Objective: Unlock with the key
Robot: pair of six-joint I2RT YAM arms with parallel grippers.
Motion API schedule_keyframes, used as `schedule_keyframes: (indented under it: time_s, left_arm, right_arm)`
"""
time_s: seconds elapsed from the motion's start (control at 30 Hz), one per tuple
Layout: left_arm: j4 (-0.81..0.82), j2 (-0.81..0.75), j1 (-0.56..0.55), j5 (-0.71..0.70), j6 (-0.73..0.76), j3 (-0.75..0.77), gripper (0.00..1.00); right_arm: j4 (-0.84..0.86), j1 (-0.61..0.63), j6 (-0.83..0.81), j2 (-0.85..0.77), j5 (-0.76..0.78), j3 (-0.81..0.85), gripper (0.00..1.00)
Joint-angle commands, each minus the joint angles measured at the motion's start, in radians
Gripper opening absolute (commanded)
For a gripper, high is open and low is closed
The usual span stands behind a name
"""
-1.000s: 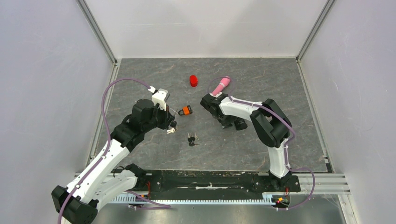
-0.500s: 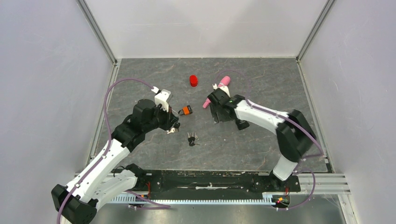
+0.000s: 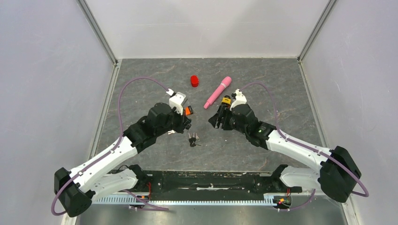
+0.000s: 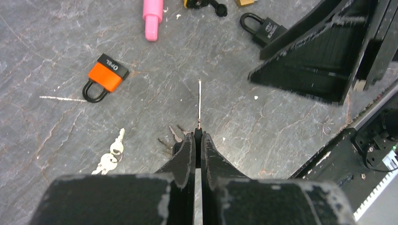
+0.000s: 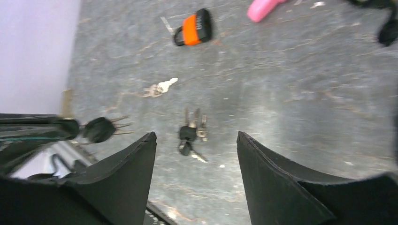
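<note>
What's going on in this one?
The left gripper is shut on a key, whose blade sticks out past the fingers above the table. The orange padlock lies off to the side, the key not yet in it. The right gripper hangs open to the right of a loose bunch of keys, holding nothing.

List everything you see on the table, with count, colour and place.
orange padlock: one, orange and black, left of centre
black padlock: one, black, by the right tool
pink cylinder: one, pink, far centre
red cap: one, red, far centre
key bunch: one, black heads, near centre
silver keys: small bunch, silver, left of key bunch
key: one, metal, pinched in the left tool
left tool: one, black, shut on the key
right tool: one, black, open and empty
</note>
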Motion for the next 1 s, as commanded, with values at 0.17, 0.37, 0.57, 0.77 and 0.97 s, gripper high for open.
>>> schedule_keyframes:
  time_s: [0.17,0.37,0.57,0.77,0.97]
  left_arm:
    - [0.179,0.050,-0.150,-0.229,-0.061,0.007,0.02]
    - [0.187,0.075,-0.187,-0.260,-0.060,0.013,0.02]
    - [0.193,0.092,-0.215,-0.288,-0.058,0.016,0.02]
    - [0.201,0.112,-0.240,-0.311,-0.054,0.024,0.02]
    - [0.201,0.142,-0.272,-0.366,-0.026,0.030,0.02]
  right_arm:
    - [0.266,0.088,0.193,-0.027,0.044,0.008,0.64]
    - [0.292,0.111,0.233,-0.006,0.058,0.012,0.63]
    - [0.301,0.131,0.255,0.013,0.072,0.024,0.60]
    - [0.278,0.135,0.283,0.048,0.087,0.040,0.52]
    - [0.285,0.137,0.307,0.078,0.086,0.046,0.41]
